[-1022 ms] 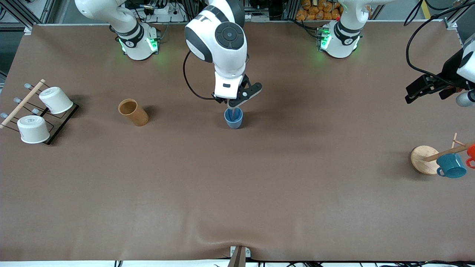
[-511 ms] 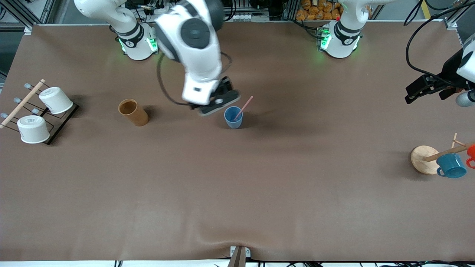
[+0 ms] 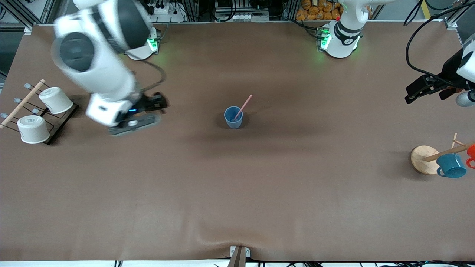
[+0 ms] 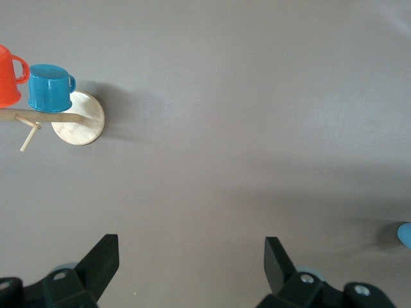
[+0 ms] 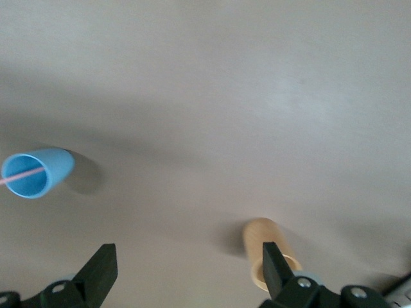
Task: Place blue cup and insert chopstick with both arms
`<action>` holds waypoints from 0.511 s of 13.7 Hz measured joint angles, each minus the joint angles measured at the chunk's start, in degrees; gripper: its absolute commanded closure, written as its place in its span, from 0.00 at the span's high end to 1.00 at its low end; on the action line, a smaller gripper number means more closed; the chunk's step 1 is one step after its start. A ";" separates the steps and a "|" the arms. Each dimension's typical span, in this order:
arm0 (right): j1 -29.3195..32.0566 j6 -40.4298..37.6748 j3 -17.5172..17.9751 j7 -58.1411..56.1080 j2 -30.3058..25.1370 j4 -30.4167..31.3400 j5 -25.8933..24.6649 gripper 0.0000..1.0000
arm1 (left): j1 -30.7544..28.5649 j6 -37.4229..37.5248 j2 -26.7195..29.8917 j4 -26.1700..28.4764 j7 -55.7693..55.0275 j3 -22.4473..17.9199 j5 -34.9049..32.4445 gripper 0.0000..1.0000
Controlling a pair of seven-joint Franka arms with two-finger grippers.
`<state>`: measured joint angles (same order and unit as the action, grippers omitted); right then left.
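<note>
Chopstick [image 3: 243, 106] aslant in upright blue cup [image 3: 233, 118]

Your right claw [image 3: 135, 120] shows only as a motion smear in the front view, covering the brown cup [image 5: 270, 256] there. The left wrist view cuts the blue cup [image 4: 404, 235] at its edge.
</note>
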<state>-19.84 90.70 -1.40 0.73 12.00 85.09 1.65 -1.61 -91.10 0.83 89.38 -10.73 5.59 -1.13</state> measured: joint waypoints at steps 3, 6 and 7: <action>10.14 -4.34 0.00 -7.39 -3.52 0.26 1.92 1.00 | 0.03 0.00 0.00 0.00 0.00 0.03 0.00 1.00; 16.64 -8.91 -0.10 -9.51 -9.27 1.19 2.40 1.00 | 0.03 -0.05 0.00 -0.01 0.00 0.04 0.00 1.00; 17.59 -10.50 -0.60 -9.50 -11.30 1.43 2.39 1.00 | 0.03 -0.06 0.00 -0.01 0.00 0.04 0.00 1.00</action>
<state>-2.25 80.21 -2.00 -8.77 0.70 86.52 4.04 -1.58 -91.16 0.83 89.37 -10.73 5.63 -1.13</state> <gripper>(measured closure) 0.000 0.000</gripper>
